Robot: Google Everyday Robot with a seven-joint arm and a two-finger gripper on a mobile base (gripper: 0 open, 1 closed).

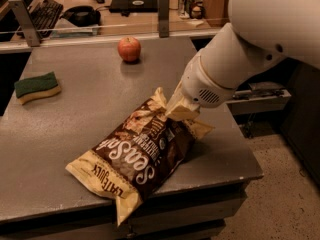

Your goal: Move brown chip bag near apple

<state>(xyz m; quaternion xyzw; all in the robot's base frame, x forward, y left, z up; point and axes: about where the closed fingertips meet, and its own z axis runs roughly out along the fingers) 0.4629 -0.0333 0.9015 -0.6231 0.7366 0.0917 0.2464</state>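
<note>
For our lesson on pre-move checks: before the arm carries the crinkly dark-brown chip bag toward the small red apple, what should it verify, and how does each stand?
1. Gripper shut on the crinkly dark-brown chip bag's upper end: ok.
2. Bag near the small round red apple: not ok, well apart.
3. Route across the grey tabletop to the apple: ok; the green-and-yellow sponge lies off to one side.
4. Bag fully supported: not ok, its lower corner overhangs the table's front edge.

Pincer (181,109) grips the brown chip bag (140,154) at the front of the table (75,129); apple (129,49) behind, sponge (36,87) left.
</note>
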